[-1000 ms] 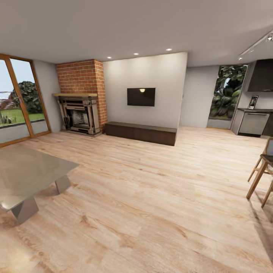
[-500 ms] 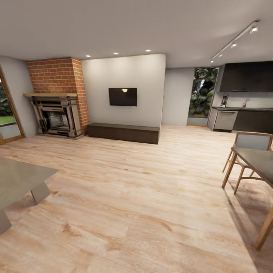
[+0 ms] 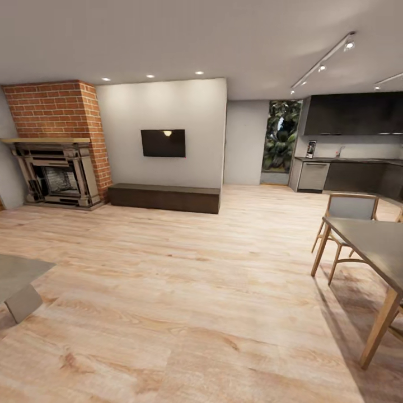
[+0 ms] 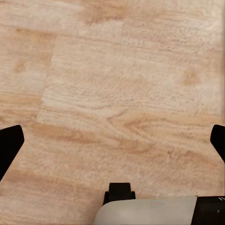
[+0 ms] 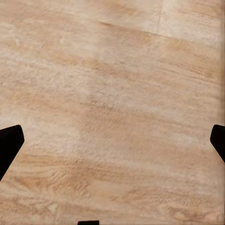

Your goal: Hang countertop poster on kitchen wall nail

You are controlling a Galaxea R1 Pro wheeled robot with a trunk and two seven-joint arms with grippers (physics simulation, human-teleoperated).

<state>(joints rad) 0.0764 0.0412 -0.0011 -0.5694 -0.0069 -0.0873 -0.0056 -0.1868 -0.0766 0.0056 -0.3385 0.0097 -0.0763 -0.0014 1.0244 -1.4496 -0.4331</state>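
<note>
The poster (image 3: pixel 311 149) is a tiny upright rectangle far off at the right, standing on the kitchen countertop (image 3: pixel 352 160) against the light wall under dark upper cabinets. No wall nails can be made out at this distance. In the left wrist view my left gripper (image 4: pixel 112 143) hangs open over bare wooden floor, its dark fingertips (image 4: pixel 9 143) at the picture's two sides. My right gripper (image 5: pixel 112 143) is open above the floor as well, with nothing between its fingertips (image 5: pixel 9 143).
A dining table (image 3: pixel 375 240) and a wooden chair (image 3: pixel 347 215) stand close at the right. A low grey table corner (image 3: pixel 19 280) sits at the left. Ahead are a brick fireplace (image 3: pixel 53 168), a wall TV (image 3: pixel 163 143) and a dark bench (image 3: pixel 165 197). Wide wood floor leads toward the kitchen.
The camera has swung to the right, so the whole scene has slid left. The glass door has left the picture, and the kitchen and dining table now show more.
</note>
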